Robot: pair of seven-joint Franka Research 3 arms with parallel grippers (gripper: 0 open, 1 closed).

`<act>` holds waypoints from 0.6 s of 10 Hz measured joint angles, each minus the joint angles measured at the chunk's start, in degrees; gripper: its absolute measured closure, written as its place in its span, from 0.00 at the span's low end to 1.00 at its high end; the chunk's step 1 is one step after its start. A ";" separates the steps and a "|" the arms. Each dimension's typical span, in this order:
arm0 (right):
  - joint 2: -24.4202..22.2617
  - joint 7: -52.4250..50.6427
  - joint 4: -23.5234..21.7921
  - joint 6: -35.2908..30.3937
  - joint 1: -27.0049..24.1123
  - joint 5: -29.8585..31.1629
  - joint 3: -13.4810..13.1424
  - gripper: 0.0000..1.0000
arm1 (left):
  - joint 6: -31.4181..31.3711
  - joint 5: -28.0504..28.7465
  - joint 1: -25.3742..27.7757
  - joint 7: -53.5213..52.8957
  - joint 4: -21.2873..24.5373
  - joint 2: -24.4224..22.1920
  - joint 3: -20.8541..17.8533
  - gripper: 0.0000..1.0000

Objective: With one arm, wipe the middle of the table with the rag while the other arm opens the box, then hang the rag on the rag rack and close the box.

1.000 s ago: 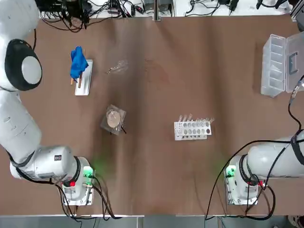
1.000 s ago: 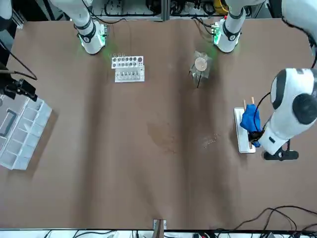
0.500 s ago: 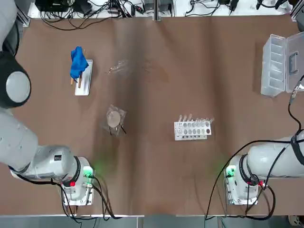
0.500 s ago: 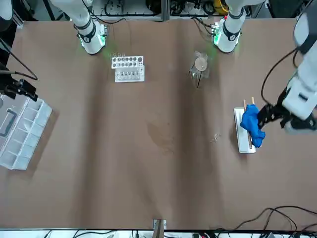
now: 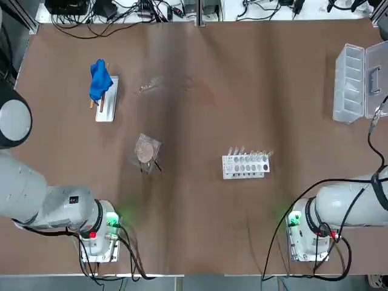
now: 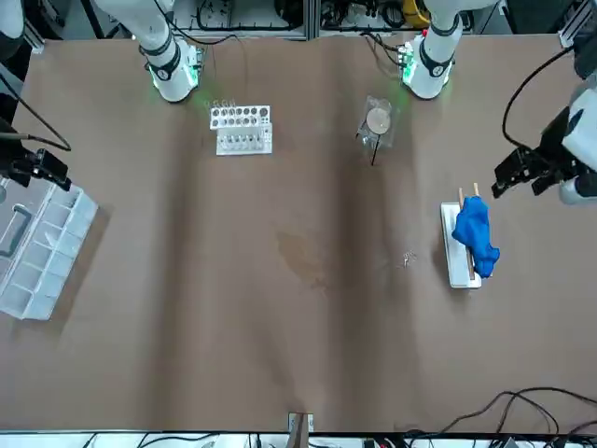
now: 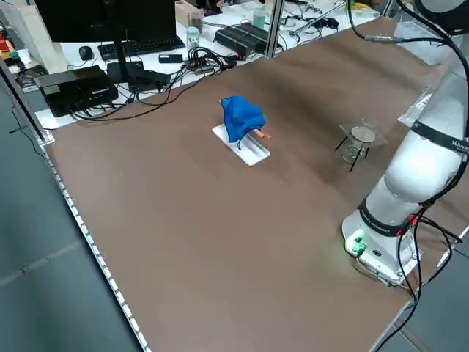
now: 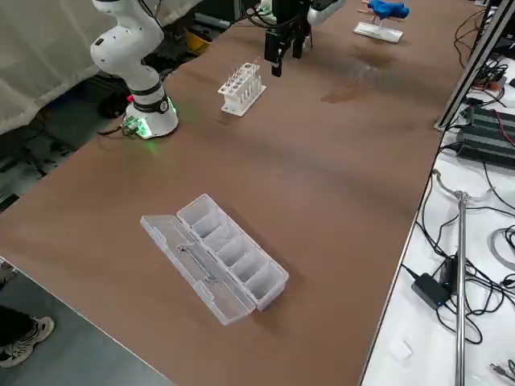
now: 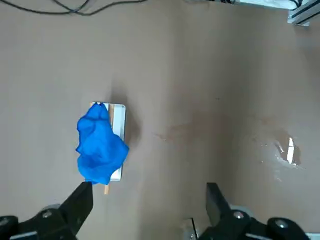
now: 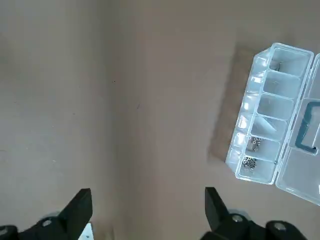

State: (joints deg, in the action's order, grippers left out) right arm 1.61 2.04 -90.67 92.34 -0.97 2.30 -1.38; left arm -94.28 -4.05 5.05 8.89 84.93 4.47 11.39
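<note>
Presumably only the closing of the box remains, and I read the hazards on the worktop from large to small. A reddish-brown mark shows near its middle; if it is wet soil rather than a stain, the wipe may have been too light. The box lies at the robot's far right, its lid laid open beside the compartments. Should my right arm push sideways instead of lifting the lid about its hinge, the whole light case could slide or twist. A hard knock might also scatter the small metal rings inside. The rag rack stands at the far left, narrow and easily tipped if my left arm swings back low. The rag hangs over its two rods, bunched and drooping to one side; a brush from a finger, or its own uneven weight, could drag it off.

As for the claws, the left claw is spread wide near the rack, apart from rag and rods, grasping nothing. The right claw is likewise wide open near the box, its fingers empty and touching neither tray nor lid.
</note>
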 joint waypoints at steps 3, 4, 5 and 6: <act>0.00 0.00 0.00 0.02 0.00 0.00 0.00 0.00 | -0.01 -0.03 -2.38 -3.23 1.78 0.00 -2.23 0.01; 0.00 0.00 0.00 0.02 0.00 0.01 -0.01 0.00 | -0.01 -0.03 -3.80 -5.08 2.17 -0.05 -4.11 0.01; 0.00 0.00 0.00 0.05 0.00 0.02 -0.01 0.00 | -0.01 -0.03 -4.22 -6.66 2.69 -0.22 -5.01 0.01; 0.00 0.00 0.00 0.12 0.00 0.02 -0.01 0.00 | -0.02 -0.03 -4.32 -7.87 3.29 -0.53 -5.49 0.01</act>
State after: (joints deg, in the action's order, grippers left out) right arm 1.61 2.04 -90.67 92.46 -0.97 2.32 -1.39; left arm -94.30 -4.08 0.73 1.03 88.22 3.94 5.90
